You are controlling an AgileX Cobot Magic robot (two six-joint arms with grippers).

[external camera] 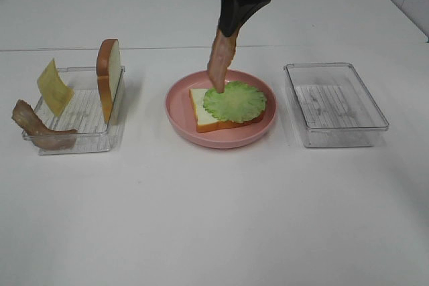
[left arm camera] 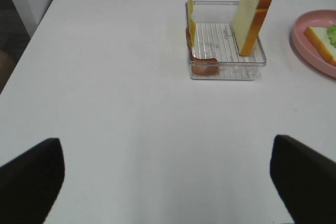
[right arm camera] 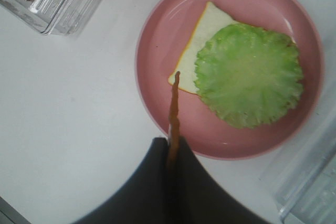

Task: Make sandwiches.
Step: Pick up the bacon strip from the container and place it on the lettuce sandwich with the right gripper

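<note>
On the pink plate (external camera: 181, 115) lies a bread slice (external camera: 200, 113) with a green lettuce leaf (external camera: 236, 101) on top. My right gripper (external camera: 230, 28) is shut on a bacon strip (external camera: 219, 61) that hangs straight down over the plate, its lower end at the lettuce's edge; the strip (right arm camera: 174, 109) shows edge-on in the right wrist view above the bread (right arm camera: 202, 32) and lettuce (right arm camera: 247, 74). The left clear tray (external camera: 90, 140) holds an upright bread slice (external camera: 108, 78), a cheese square (external camera: 53, 86) and a second bacon strip (external camera: 37, 128). My left gripper (left arm camera: 168, 182) is open over bare table, well away from that tray (left arm camera: 226, 72).
An empty clear tray (external camera: 335, 104) stands to the right of the plate. The white table (external camera: 214, 219) stretches wide in front of the plate and trays. A table seam runs behind the trays.
</note>
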